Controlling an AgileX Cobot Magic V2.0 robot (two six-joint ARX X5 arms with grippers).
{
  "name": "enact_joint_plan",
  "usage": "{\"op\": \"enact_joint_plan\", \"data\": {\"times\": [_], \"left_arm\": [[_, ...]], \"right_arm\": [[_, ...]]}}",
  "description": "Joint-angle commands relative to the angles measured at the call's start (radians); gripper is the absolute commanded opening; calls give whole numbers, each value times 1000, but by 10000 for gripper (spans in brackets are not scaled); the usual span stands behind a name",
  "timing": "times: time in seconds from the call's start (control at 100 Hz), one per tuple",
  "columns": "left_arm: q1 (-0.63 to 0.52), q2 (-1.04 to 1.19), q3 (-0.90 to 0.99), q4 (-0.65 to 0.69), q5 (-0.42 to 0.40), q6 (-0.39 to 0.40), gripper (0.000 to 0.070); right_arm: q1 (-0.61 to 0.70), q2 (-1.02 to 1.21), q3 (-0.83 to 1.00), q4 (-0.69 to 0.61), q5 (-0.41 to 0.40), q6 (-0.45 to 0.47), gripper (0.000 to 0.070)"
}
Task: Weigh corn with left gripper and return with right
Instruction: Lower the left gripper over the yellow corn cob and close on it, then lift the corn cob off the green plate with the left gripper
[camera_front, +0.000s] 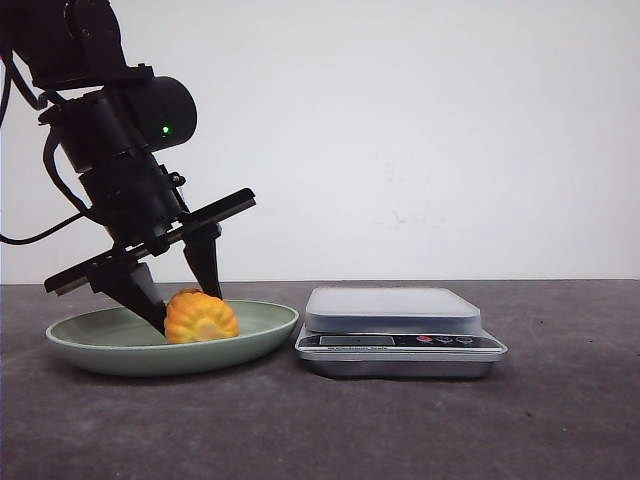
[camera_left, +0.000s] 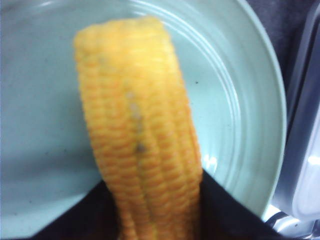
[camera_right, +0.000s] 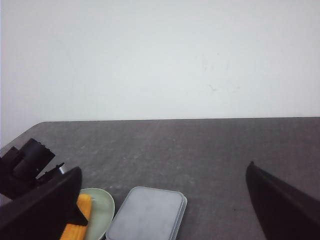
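The corn (camera_front: 201, 318), a stubby orange-yellow ribbed cob, lies in the pale green plate (camera_front: 262, 330) at the left of the table. My left gripper (camera_front: 185, 305) reaches down into the plate, its two black fingers pressed against both sides of the cob. In the left wrist view the corn (camera_left: 140, 140) fills the middle, and the gripper (camera_left: 155, 210) hugs its near end over the plate (camera_left: 240, 100). My right gripper (camera_right: 163, 167) is open wide and empty, high above the table. Below it I see the corn (camera_right: 77, 220) and the plate (camera_right: 103, 210).
A silver kitchen scale (camera_front: 395, 310) with a grey platform stands just right of the plate. It also shows in the right wrist view (camera_right: 147, 212) and at the edge of the left wrist view (camera_left: 305, 150). A white wall runs behind the dark grey table.
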Motion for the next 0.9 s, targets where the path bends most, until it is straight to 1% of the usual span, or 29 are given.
{"op": "enact_joint_plan", "data": {"times": [0.0, 0.12, 0.2, 0.32, 0.46, 0.56, 0.69, 0.75, 0.89], "left_arm": [[-8, 51, -5, -32, 13, 30, 4], [-13, 51, 40, -57, 43, 59, 4], [-23, 51, 98, -98, 45, 106, 4], [-47, 51, 223, -179, 44, 181, 4], [-79, 51, 394, -237, 43, 230, 4], [-103, 51, 507, -234, 43, 241, 4], [-138, 51, 610, -185, 43, 253, 4], [-153, 52, 641, -169, 38, 252, 4], [-188, 59, 655, -145, -11, 250, 4]], "right_arm": [[2, 3, 15, 7, 10, -12, 654], [2, 3, 15, 7, 28, -15, 654], [2, 3, 15, 7, 30, -16, 654], [2, 3, 15, 7, 30, -27, 654], [2, 3, 15, 8, 30, -29, 654], [2, 3, 15, 8, 30, -31, 654], [2, 3, 15, 8, 30, -31, 654], [2, 3, 15, 8, 30, -31, 654], [2, 3, 15, 8, 48, -31, 654]]}}
